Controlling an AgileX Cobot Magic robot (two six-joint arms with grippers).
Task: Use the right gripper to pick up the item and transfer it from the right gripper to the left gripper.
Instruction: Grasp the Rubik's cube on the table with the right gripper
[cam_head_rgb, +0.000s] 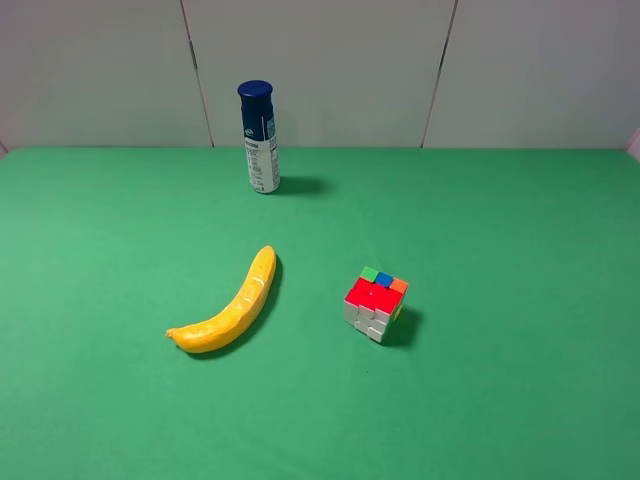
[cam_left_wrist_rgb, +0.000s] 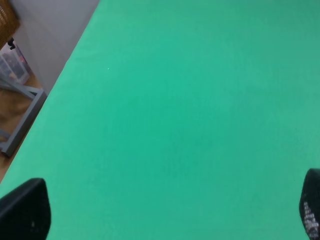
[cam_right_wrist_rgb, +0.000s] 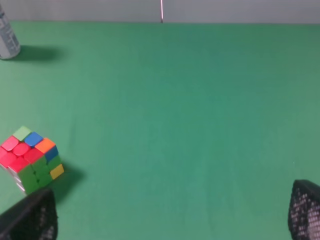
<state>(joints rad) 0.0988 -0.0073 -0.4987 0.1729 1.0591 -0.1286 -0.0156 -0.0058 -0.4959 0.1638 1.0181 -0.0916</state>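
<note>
The green bench fills the high view, and neither arm shows in it. The yellow banana lies left of the middle, with its long axis running diagonally from near-left to far-right. The blue-capped bottle stands upright near the far edge, well apart from the rest. The puzzle cube rests on the bench a little right of the middle, near the banana but not touching it. Its mostly red face is up and one vertical edge is turned toward the camera. A cube has no long axis, so only this turn matters for the grip.

The right claw is spread wide and holds nothing. In its wrist view the cube is not in the gap but just ahead of one fingertip, on the side where the bottle also shows; how far below the claw it lies I cannot tell. I judge the claw must shift toward that side and turn to meet two flat faces. The left claw is also spread wide and empty, over bare bench, so the right arm seems the nearer one
</note>
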